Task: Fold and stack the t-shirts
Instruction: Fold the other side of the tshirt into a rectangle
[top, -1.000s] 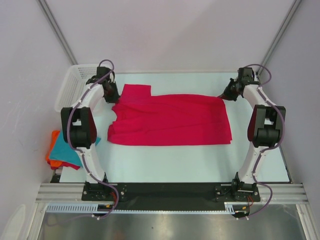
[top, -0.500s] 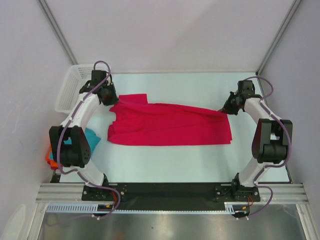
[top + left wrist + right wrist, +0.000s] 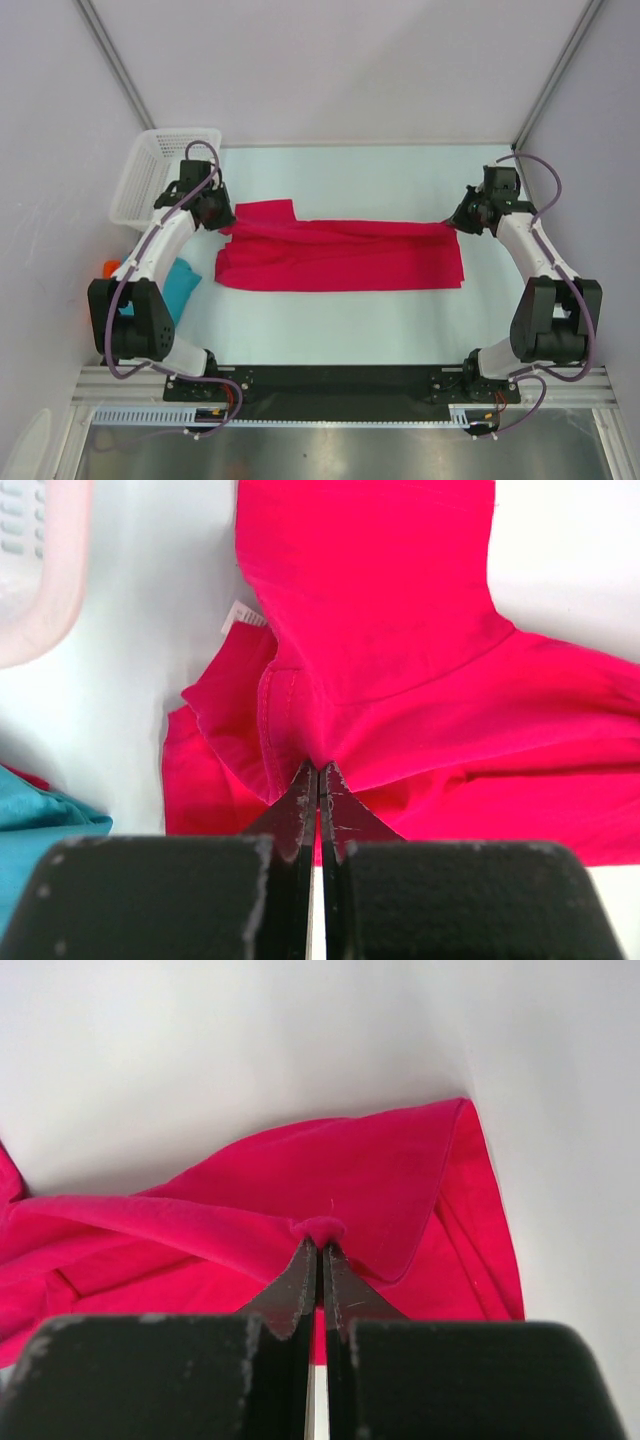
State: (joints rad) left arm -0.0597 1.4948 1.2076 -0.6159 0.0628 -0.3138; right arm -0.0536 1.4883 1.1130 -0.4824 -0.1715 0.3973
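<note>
- Pink shirt (image 3: 340,255) lies mid-table (image 3: 330,325), folded into a long band running left to right, with one sleeve poking out at far left.
- Left gripper (image 3: 318,778): jaws pressed together, pinching a fold of the pink shirt by the collar at its left end. White label (image 3: 245,615) just beside.
- Right gripper (image 3: 318,1252): jaws pressed together, pinching a small bunch of cloth at the shirt's far-right corner.
- Teal shirt (image 3: 182,285) at the table's left edge; orange shirt (image 3: 109,267) peeks out left of it.
- Basket (image 3: 150,180) at the far-left corner, near the left gripper.
</note>
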